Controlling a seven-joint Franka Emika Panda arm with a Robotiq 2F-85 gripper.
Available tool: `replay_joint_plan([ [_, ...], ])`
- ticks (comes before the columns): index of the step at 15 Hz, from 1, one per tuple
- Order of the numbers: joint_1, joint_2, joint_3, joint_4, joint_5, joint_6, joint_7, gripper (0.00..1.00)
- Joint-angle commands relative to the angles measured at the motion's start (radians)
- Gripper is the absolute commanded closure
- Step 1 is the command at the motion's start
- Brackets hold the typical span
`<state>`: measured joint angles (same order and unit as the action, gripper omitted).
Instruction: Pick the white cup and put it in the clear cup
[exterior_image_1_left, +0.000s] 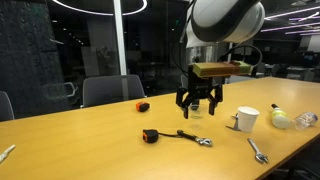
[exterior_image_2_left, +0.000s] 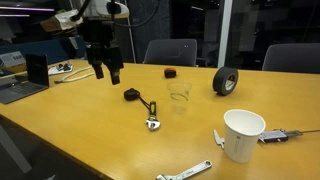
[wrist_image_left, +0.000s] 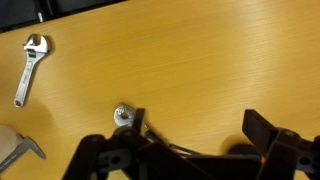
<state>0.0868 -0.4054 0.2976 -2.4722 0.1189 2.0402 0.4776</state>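
The white cup (exterior_image_1_left: 245, 119) stands upright on the wooden table, and is also near the front edge in an exterior view (exterior_image_2_left: 243, 135). The clear cup (exterior_image_2_left: 179, 94) stands upright mid-table, apart from the white cup. My gripper (exterior_image_1_left: 198, 102) hangs above the table, open and empty, well away from the white cup. In an exterior view (exterior_image_2_left: 105, 70) it is to the left of the clear cup. In the wrist view the gripper (wrist_image_left: 200, 135) has its fingers spread over the black-handled wrench; neither cup is clearly seen there.
A black tape roll (exterior_image_2_left: 226, 81) stands behind the clear cup. A black-handled wrench (exterior_image_2_left: 152, 122) and a small black object (exterior_image_2_left: 131, 95) lie near the cup. Another wrench (exterior_image_1_left: 257, 150) lies by the white cup. A pale yellowish object (exterior_image_1_left: 280, 117) and a laptop (exterior_image_2_left: 20, 85) sit at opposite table ends.
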Motion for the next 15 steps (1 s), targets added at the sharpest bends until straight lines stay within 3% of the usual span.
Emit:
replay_joint_plan([
  [1,0.015,0.002,-0.014,0.006,-0.007,-0.001,0.005,0.0],
  [15,0.0,-0.028,-0.026,0.0,-0.054,-0.001,-0.004,0.0],
])
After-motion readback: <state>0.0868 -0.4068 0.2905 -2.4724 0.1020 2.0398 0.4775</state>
